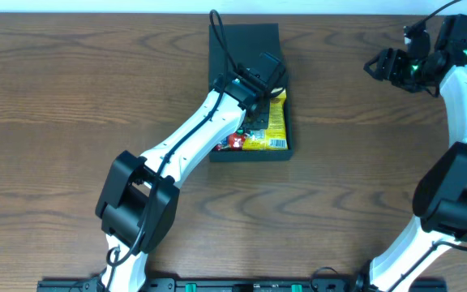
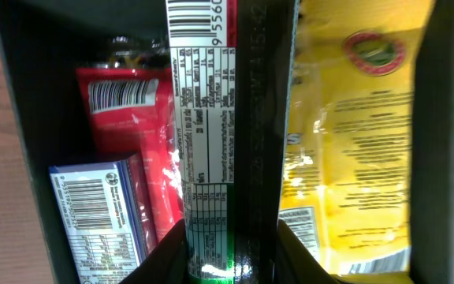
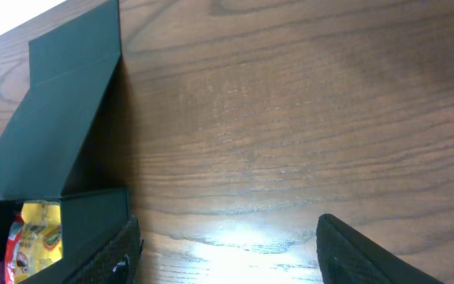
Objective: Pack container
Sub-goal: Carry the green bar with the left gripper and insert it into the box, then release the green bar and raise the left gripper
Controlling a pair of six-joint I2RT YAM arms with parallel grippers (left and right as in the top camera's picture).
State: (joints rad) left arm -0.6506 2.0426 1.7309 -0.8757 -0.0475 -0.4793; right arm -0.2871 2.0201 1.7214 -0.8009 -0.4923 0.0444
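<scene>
Figure. Packing step, seen from overhead and from both wrists. The container [image 1: 254,156] sits on the worktop [image 1: 71,89] at the far centre. Its lid flap [image 1: 246,40] is folded back away from the robot, so the interior is open.

The left tool [image 2: 231,237] reaches down into the box and is closed on a dark packet [image 2: 227,118], which it grips at one end. The packet's length runs along the box between the red packet [image 2: 132,134] and the yellow packet [image 2: 361,134]. A blue packet [image 2: 101,213] lies against the left wall, beside the red one.

The right tool [image 3: 228,229] hangs over bare wood well to the right of the box. Its fingers [image 3: 369,252] are spread wide and hold nothing.

The step in hand appears to be setting the dark packet into the remaining lane. To do this well:

- The packet should stay parallel to its neighbours and be lowered flat until it rests on the floor of the box.
- The left tool should then open only a little, so the fingers do not push the red or yellow packet aside.
- The tool should withdraw straight up, clear of the walls.
- No packet should stand above the rim, or the flap may not close.
</scene>
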